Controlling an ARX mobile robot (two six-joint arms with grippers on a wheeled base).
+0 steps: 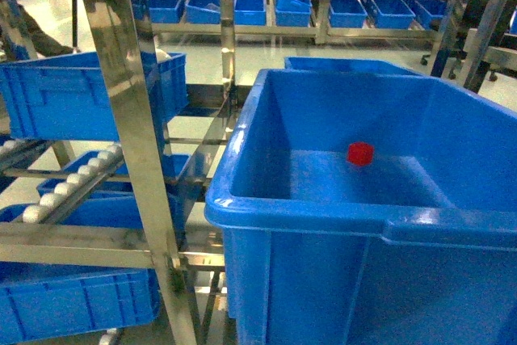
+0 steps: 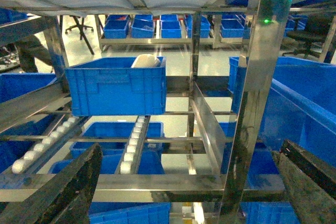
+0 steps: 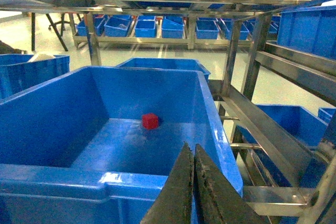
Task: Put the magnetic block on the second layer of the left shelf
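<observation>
Head view showed the block (image 1: 360,153) alone on the crate (image 1: 242,199) floor; small, rigid, likely light; best pinched across its flat sides; right gripper (image 3: 192,182) was closed, empty; left gripper (image 2: 184,182) gaped wide.

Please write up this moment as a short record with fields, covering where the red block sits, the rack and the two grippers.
block: small red block lying on the floor of the big blue crate, untouched
rack: steel rack with white roller rails to the left, holding a smaller blue crate
left gripper: open, empty, facing the rack
right gripper: fingers together, empty, in front of the near crate wall, short of the block
task state: block not yet picked up
</observation>
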